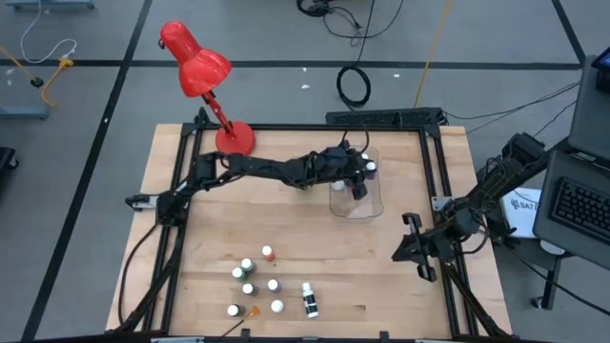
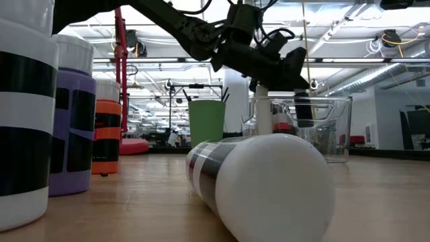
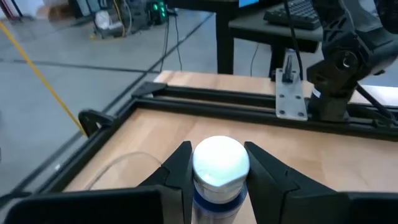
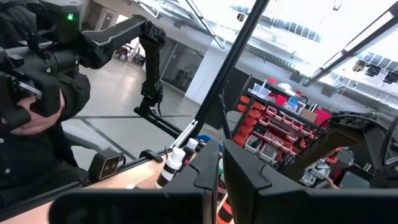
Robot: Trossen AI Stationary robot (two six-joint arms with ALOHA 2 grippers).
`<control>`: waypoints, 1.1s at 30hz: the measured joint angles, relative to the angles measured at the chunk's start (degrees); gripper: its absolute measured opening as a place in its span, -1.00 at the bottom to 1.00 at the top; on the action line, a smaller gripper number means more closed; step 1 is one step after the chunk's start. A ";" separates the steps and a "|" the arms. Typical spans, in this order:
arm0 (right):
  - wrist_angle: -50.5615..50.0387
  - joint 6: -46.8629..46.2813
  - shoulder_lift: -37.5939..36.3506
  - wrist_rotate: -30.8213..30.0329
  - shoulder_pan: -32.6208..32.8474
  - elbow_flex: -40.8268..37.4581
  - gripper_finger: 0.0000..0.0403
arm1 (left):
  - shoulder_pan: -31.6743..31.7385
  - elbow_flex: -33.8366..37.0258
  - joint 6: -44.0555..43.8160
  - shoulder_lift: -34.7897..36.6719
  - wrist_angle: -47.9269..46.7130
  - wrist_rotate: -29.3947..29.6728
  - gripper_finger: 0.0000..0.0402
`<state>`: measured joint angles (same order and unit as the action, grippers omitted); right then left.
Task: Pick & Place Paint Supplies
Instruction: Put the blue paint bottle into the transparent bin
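Observation:
My left gripper (image 1: 363, 171) reaches from the table's left over the clear plastic bin (image 1: 356, 206) at the far middle. It is shut on a small white-capped paint bottle (image 3: 220, 163) with a blue band. In the low view it (image 2: 299, 86) hangs over the bin (image 2: 330, 128). Several small paint bottles (image 1: 250, 280) stand near the front edge on their bases. A taller bottle (image 1: 309, 299) lies on its side beside them, and a brush (image 1: 242, 322) lies at the edge. My right gripper (image 1: 410, 240) waits shut at the table's right edge. My left gripper pinches the bottle between its two fingers, one on each side of the white cap (image 3: 198, 168). The fingers come nearly level from the table's left, tipped slightly down. The bottle stands upright in the hold, cap up, clear of the table above the bin.
A red desk lamp (image 1: 202, 71) stands at the far left corner. A green cup (image 2: 206, 121) stands by the bin. A black frame (image 1: 286, 128) runs around the table. In the right wrist view a person (image 4: 31, 93) sits beyond the table.

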<state>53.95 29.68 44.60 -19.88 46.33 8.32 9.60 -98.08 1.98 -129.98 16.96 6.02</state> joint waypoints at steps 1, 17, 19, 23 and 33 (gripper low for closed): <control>-0.19 0.13 0.00 -0.21 -0.09 0.00 -0.92 | 0.04 0.00 -0.19 0.01 -0.14 0.02 -0.51; -0.68 1.19 0.00 -2.82 -0.23 0.02 -0.92 | -1.54 -3.23 6.88 2.06 -9.60 0.23 -0.51; -0.62 1.15 -0.02 -2.66 -0.23 0.04 -0.92 | -2.51 -6.56 6.52 2.44 -15.18 0.26 -0.51; -0.65 1.06 0.00 -2.68 -0.23 0.04 -0.92 | -4.92 -12.28 10.97 2.50 -22.67 0.31 -0.51; -0.65 -0.03 0.00 -2.55 -0.20 0.04 -0.92 | -7.53 -10.17 5.98 3.00 -16.77 2.30 -0.51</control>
<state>53.30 29.65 44.60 -22.44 46.13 8.36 2.07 -108.25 7.95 -126.98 0.19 8.32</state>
